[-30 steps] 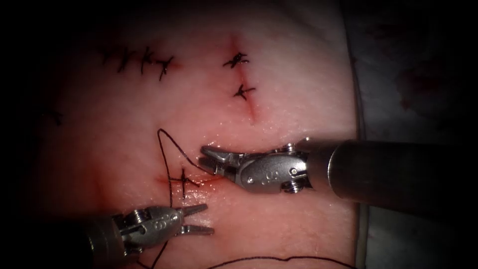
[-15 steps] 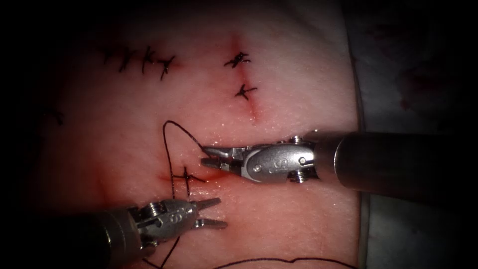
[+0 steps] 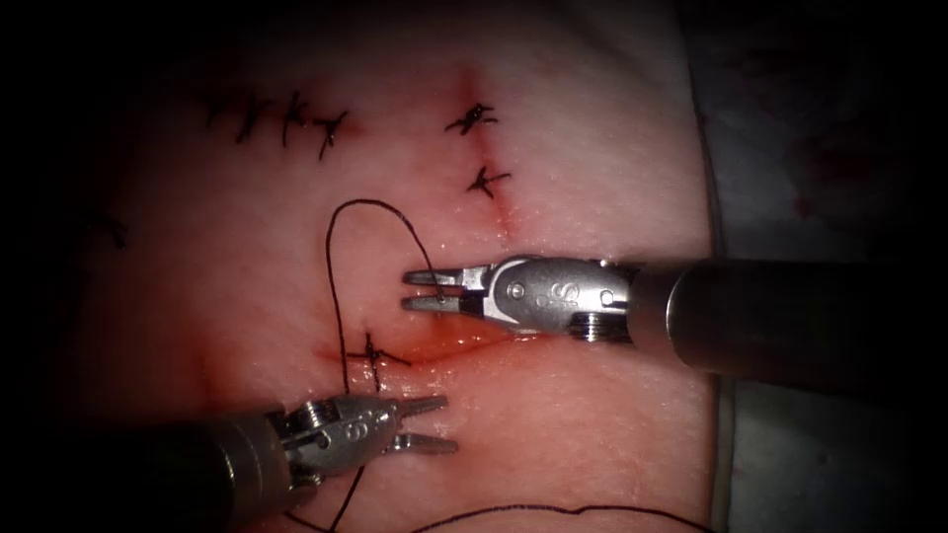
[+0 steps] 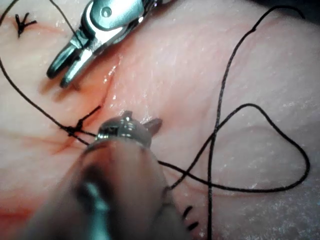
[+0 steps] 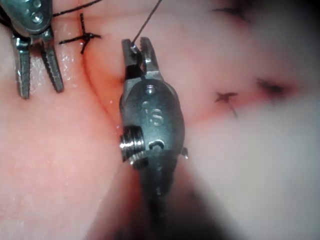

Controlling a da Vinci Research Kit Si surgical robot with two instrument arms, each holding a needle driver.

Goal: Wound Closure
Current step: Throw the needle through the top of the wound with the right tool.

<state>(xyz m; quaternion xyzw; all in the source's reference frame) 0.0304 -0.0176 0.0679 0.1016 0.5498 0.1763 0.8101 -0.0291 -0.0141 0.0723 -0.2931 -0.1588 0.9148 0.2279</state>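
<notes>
My right tool [image 3: 420, 292] lies just above the cut [image 3: 464, 342], jaws parted, with the dark thread [image 3: 370, 204] between them. From there the thread arches up and left, then drops to a tied stitch [image 3: 373, 352] at the cut's left end. In the right wrist view the thread leaves the right tool [image 5: 140, 46] at its tips. Below the cut, my left tool [image 3: 434, 424] stands open and holds nothing. The right wrist view shows the left tool [image 5: 37, 75] open beside the stitch [image 5: 85, 37]. The left wrist view has the stitch [image 4: 75, 129] beside the left tool [image 4: 142, 125].
Red fluid [image 3: 434, 347] lies along the cut. Two tied stitches [image 3: 482, 180] sit on a second cut above, and several more [image 3: 286, 120] at the upper left. Slack thread [image 3: 553, 511] trails along the bottom. The tissue's edge [image 3: 713, 296] runs down the right.
The right tool has risen and turned level, lifting the thread into a taller arch. The left tool has slid slightly right with its jaws still open.
</notes>
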